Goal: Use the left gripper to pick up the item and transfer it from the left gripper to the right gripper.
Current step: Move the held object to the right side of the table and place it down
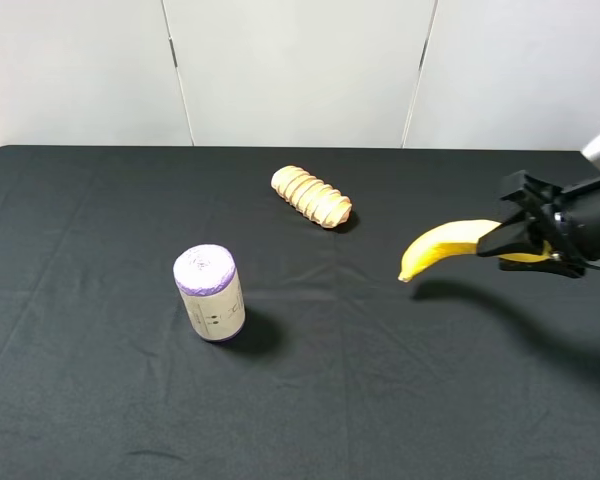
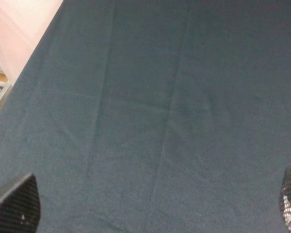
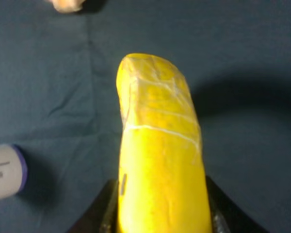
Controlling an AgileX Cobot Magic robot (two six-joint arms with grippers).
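Observation:
The item, a curved yellow banana (image 1: 445, 245), hangs above the black cloth at the right side of the table. My right gripper (image 1: 515, 245) is shut on its thick end, and the free end points left toward the middle. In the right wrist view the banana (image 3: 157, 145) fills the centre, clamped between the black fingers (image 3: 104, 211) of the right gripper (image 3: 162, 213). The left arm does not show in the exterior high view. In the left wrist view the left gripper (image 2: 154, 204) is open, its two fingertips (image 2: 17, 204) far apart over bare cloth, with nothing between them.
A ridged tan bread loaf (image 1: 312, 196) lies at the back centre. A purple-topped cylinder (image 1: 210, 292) stands upright left of centre. Black cloth (image 1: 380, 380) covers the table, with a white wall behind. The left wrist view shows the table's edge (image 2: 34, 53).

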